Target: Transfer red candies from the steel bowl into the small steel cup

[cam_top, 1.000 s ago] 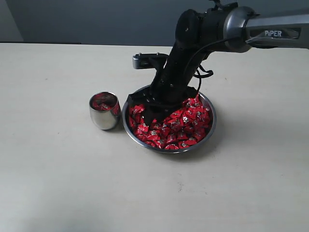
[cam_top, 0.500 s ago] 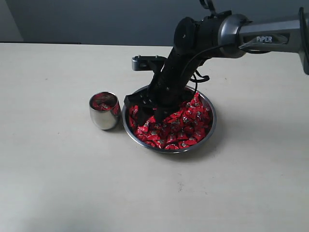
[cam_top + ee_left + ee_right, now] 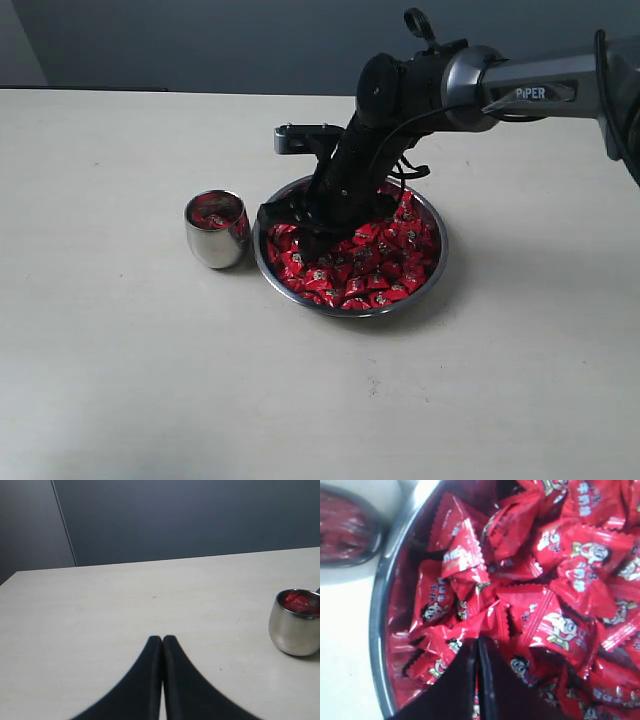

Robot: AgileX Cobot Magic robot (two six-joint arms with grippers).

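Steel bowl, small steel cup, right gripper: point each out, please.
steel bowl (image 3: 352, 313), exterior view, rim nearest the camera.
small steel cup (image 3: 212, 250), exterior view, outer wall.
right gripper (image 3: 477, 647), right wrist view, between its shut fingertips.

I see the steel bowl (image 3: 441, 255) near the tabletop's (image 3: 120, 380) middle, heaped with shiny red candies (image 3: 365, 268). The small steel cup (image 3: 212, 245) stands upright just beside it on its left-edge side, holding a few.
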